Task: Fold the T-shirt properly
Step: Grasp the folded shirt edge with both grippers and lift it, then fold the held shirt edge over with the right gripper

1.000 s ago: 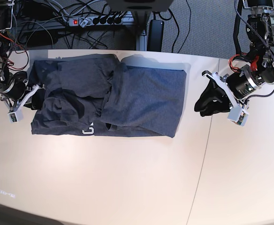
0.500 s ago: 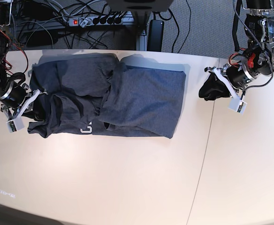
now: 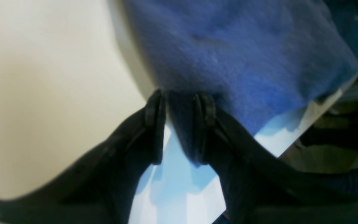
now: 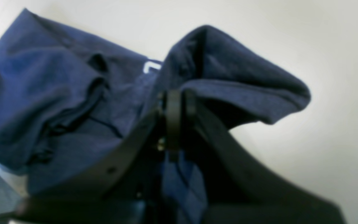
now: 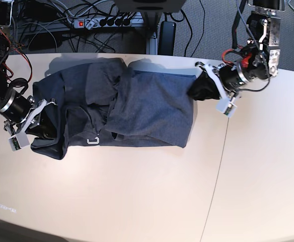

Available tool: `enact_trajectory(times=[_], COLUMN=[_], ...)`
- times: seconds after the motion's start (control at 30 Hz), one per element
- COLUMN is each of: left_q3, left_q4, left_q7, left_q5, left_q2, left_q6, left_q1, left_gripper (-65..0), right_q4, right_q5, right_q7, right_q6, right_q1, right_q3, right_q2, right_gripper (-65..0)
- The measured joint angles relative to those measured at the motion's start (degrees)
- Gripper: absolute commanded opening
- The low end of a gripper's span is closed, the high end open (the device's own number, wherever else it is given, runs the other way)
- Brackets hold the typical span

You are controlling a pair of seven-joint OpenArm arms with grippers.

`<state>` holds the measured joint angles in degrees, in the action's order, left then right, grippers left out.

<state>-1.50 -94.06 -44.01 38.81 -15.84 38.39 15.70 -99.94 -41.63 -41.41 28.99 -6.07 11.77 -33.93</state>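
The right tool pinches a soft, rumpled heathered T-shirt (image 5: 137, 103) edge.

The T-shirt (image 5: 137, 108) is dark heathered blue-grey and lies half-folded and rumpled on the table, between my two grippers. My right gripper (image 4: 174, 102) is clamped on a raised, bunched fold of one end; beyond my fingers the cloth sags in creases, with a bit of white lettering showing. My left gripper (image 3: 179, 105) has its fingers part open above the opposite edge, the fabric spreading flat ahead of them.
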Motion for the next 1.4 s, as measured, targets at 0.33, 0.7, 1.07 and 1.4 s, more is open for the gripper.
enact_trajectory(times=[0.33,0.7,1.07,1.4], left_q3=[-1.6,-4.9,-6.7,-6.7], left_q4=[0.0,0.0,0.0,0.0], left_q7=[1.4,1.4,1.6,1.6], left_q5=[-4.0,-5.2,-6.3,-6.4], left_q2=[8.2,9.4,9.4,9.4], left_q6=[0.0,0.0,0.0,0.0], left_q1=[0.0,-0.2,-0.2,-0.2], left_gripper=[-45.6,-45.6,-45.6,-45.6], right_q4=[-4.5,-6.8,-6.8,-6.8], right_q5=[-0.2,3.0,9.1,13.0], right_q7=[-0.9,-0.6,-0.4,-0.4], right_q6=[0.0,0.0,0.0,0.0], right_q1=[0.0,0.0,0.0,0.0], right_q3=[-0.9,-12.4,-24.7,-26.6], right_q2=[3.5,10.2,18.6,18.9], right_gripper=[-65.0,-65.0,-65.0,-65.0])
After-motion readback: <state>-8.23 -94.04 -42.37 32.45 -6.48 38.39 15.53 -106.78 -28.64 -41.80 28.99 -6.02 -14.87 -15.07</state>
